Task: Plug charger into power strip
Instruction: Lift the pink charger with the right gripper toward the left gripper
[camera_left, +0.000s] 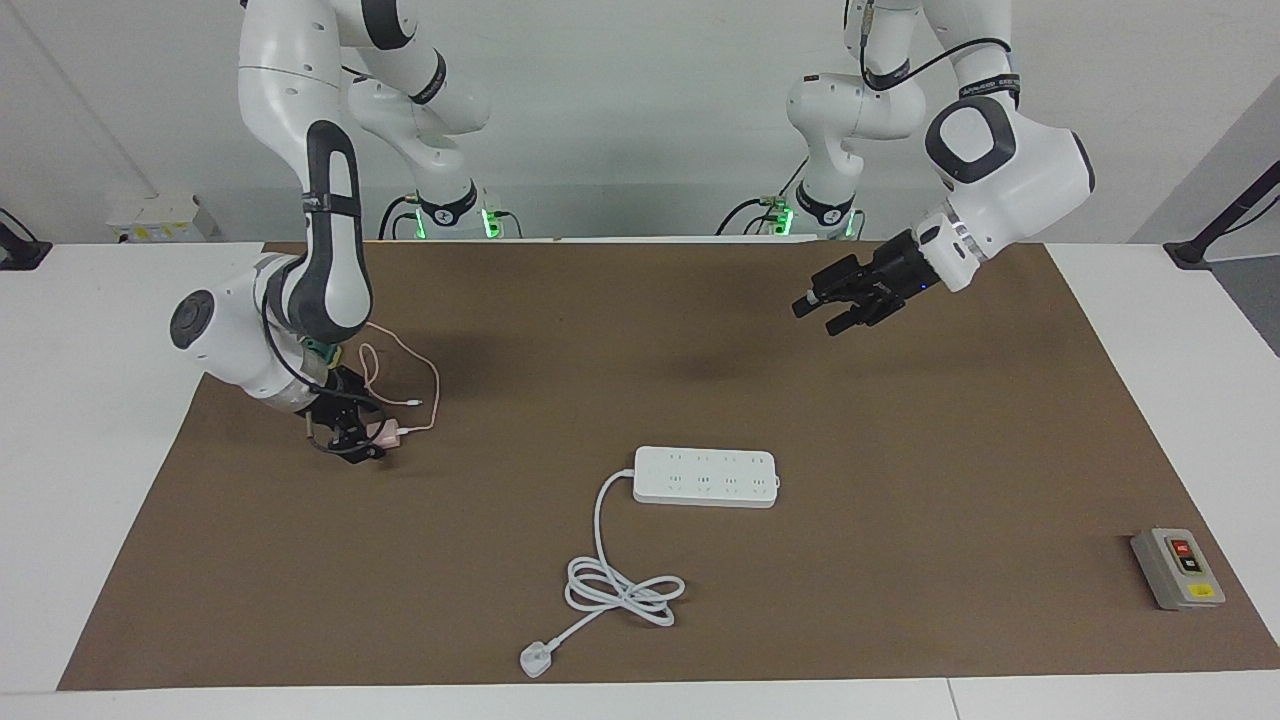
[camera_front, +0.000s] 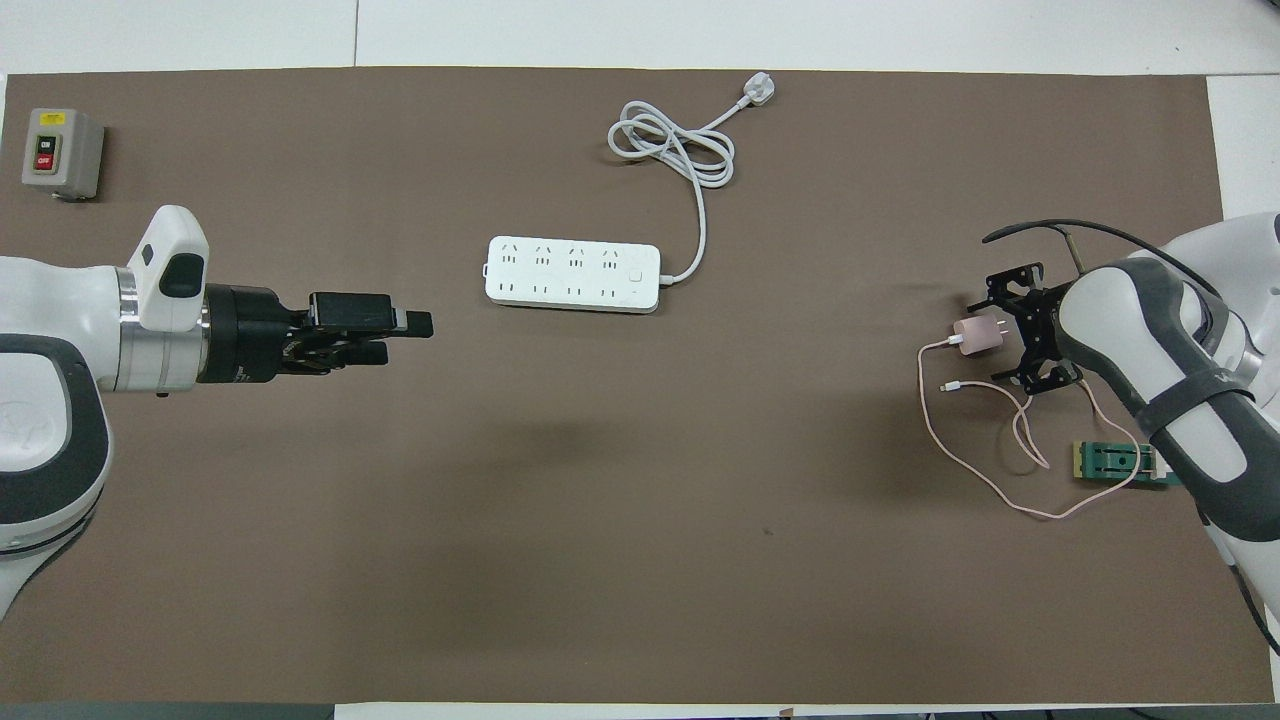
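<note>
The bench carries the power strip near its middle, lying flat with sockets up and its long axis running from one arm's end of the bench toward the other; its cord trails off the end toward the right arm and coils farther from the robots.

Taking the power strip as landmark, the left gripper hangs in the air over bare mat on the robots' side of the strip, toward the left arm's end, jaws apart and empty.

The right gripper is down at the bench well away from the strip toward the right arm's end, its open jaws straddling the charger; whether they already press on it I cannot tell.

The charger lies on its side, prongs pointing along the bench, cable looping nearer the robots. So the right arm is the nearer one, and the carry will probably run along the strip's long axis.
</note>
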